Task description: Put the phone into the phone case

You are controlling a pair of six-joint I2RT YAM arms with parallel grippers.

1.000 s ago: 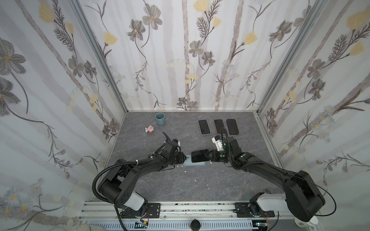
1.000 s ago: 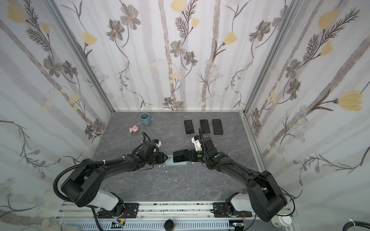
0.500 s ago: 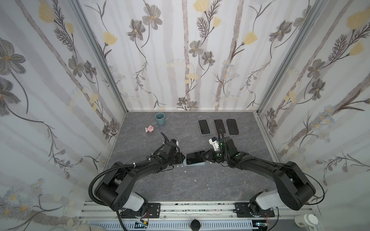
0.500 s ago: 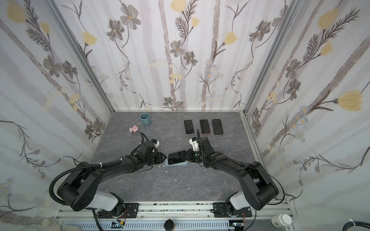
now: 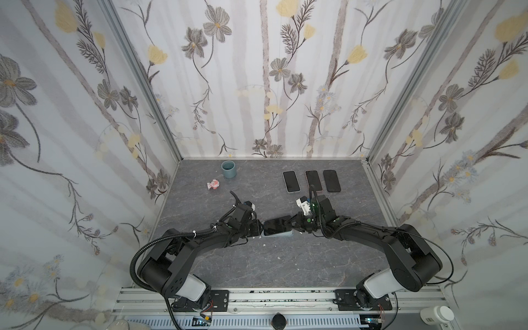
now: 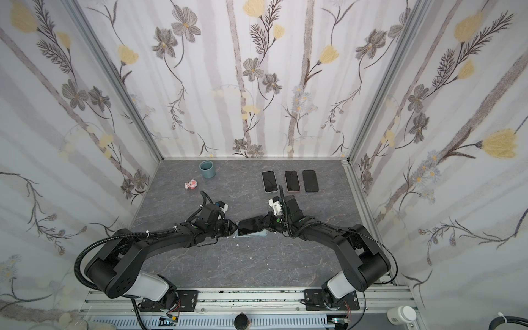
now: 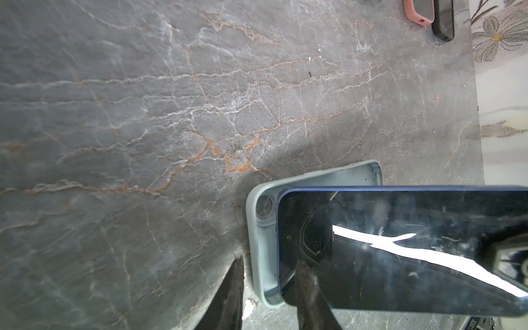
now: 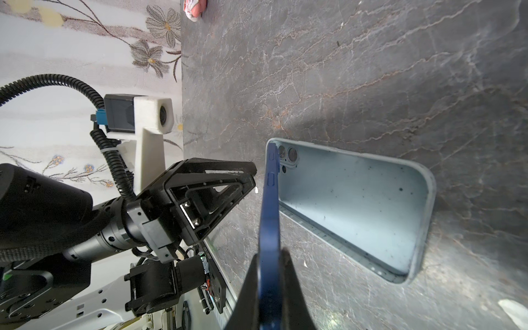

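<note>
The dark blue phone is tilted over the pale blue phone case, which lies open side up on the table. My right gripper is shut on the phone's right end. The phone's other end dips into the camera-hole end of the case. My left gripper sits at that end with its jaws a little apart. One finger is outside the case rim, the other over the phone's corner.
Three phones lie in a row at the back right. A teal cup and a pink wrapped sweet sit at the back left. Small white crumbs lie just in front of the case.
My right gripper has carried the phone leftwards and lowered its left end into the case. The left gripper has stayed at the case's left end, barely shifting.
</note>
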